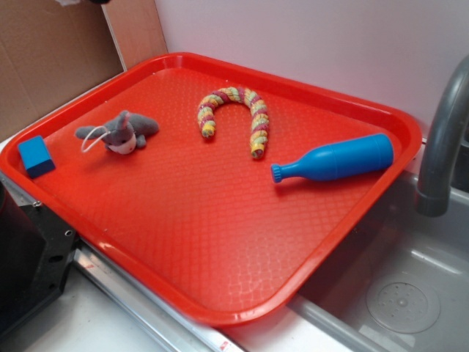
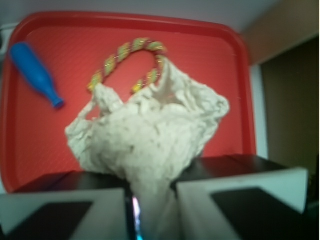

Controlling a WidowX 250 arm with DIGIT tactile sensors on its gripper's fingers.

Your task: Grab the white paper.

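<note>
In the wrist view the white paper (image 2: 150, 135), a crumpled off-white wad, fills the middle of the frame. My gripper (image 2: 151, 207) is shut on its lower end, the paper pinched between the two fingers (image 2: 65, 210), and it hangs well above the red tray (image 2: 35, 150). In the exterior view neither the paper nor the gripper shows; only a black part of the robot (image 1: 26, 257) is at the lower left edge.
On the red tray (image 1: 220, 242) lie a grey-and-white plush animal with a string loop (image 1: 123, 132), a small blue block (image 1: 35, 155), a striped curved rope toy (image 1: 238, 111) and a blue bottle (image 1: 333, 159). A sink with a grey tap (image 1: 440, 147) is to the right.
</note>
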